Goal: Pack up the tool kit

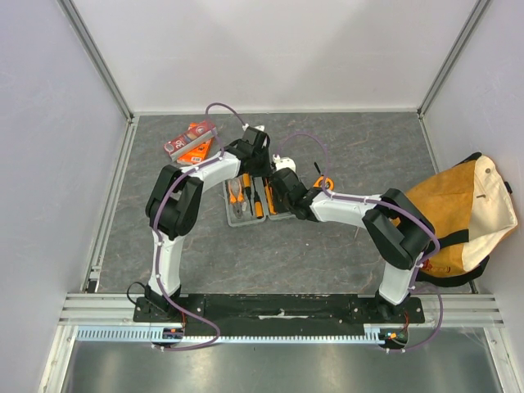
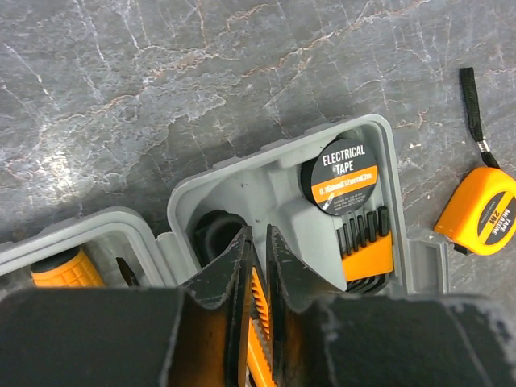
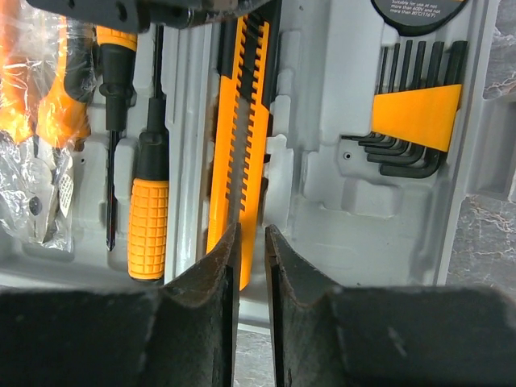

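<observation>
The grey tool kit case lies open at the table's middle. In its right half sit the electrical tape and a rack of hex keys. My left gripper hangs over the case's far end, shut just above the orange utility knife, which runs along the case's centre slot. My right gripper hovers at the knife's near end, its jaws a narrow slit apart with nothing between them. Screwdrivers and bagged pliers fill the left half. An orange tape measure lies on the table right of the case.
Flat red-orange packets lie at the back left of the case. A tan canvas bag with black straps sits against the right wall. White walls enclose the dark stone tabletop on three sides.
</observation>
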